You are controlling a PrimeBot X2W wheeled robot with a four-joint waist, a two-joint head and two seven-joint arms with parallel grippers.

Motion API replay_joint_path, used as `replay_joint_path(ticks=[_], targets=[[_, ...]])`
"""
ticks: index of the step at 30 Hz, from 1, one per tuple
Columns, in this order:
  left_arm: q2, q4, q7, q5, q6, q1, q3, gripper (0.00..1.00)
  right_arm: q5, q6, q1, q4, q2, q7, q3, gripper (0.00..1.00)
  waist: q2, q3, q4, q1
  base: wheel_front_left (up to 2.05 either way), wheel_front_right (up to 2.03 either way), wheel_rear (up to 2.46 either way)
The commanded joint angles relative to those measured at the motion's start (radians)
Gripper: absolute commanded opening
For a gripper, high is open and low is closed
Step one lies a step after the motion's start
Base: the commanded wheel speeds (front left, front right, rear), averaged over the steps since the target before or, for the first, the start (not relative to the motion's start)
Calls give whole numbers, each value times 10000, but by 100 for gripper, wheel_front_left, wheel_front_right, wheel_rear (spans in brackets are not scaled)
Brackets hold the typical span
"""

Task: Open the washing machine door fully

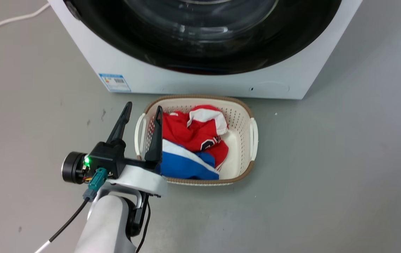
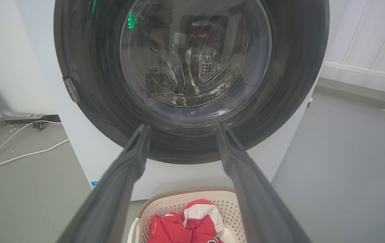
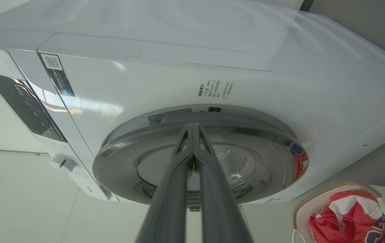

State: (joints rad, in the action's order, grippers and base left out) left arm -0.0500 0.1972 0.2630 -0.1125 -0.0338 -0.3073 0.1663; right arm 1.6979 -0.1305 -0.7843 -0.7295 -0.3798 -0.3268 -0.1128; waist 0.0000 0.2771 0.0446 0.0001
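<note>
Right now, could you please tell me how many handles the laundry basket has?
2: one white handle at the left end of the basket, the other at the right end; none seems hidden.

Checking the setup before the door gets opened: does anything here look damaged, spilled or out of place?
Nothing major. The washing machine door sits shut, and the laundry basket stands upright with its clothes inside. Only faint scratch-like lines mark the washing machine casing beyond the door.
</note>
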Motion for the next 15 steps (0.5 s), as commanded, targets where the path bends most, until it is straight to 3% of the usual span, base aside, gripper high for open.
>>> replay_joint_path(ticks=[1, 15], targets=[[-4, -102, 26, -44, 56, -261, 50, 100, -121, -3, -811, -402, -225, -292, 260, 0, 0, 539, 212, -1, 0, 0, 0], [-4, -537, 26, -221, 263, -998, 421, 100, -1159, -3, -5587, -3030, -648, -1865, 1950, 0, 0, 1961, 630, -1, 0, 0, 0]])
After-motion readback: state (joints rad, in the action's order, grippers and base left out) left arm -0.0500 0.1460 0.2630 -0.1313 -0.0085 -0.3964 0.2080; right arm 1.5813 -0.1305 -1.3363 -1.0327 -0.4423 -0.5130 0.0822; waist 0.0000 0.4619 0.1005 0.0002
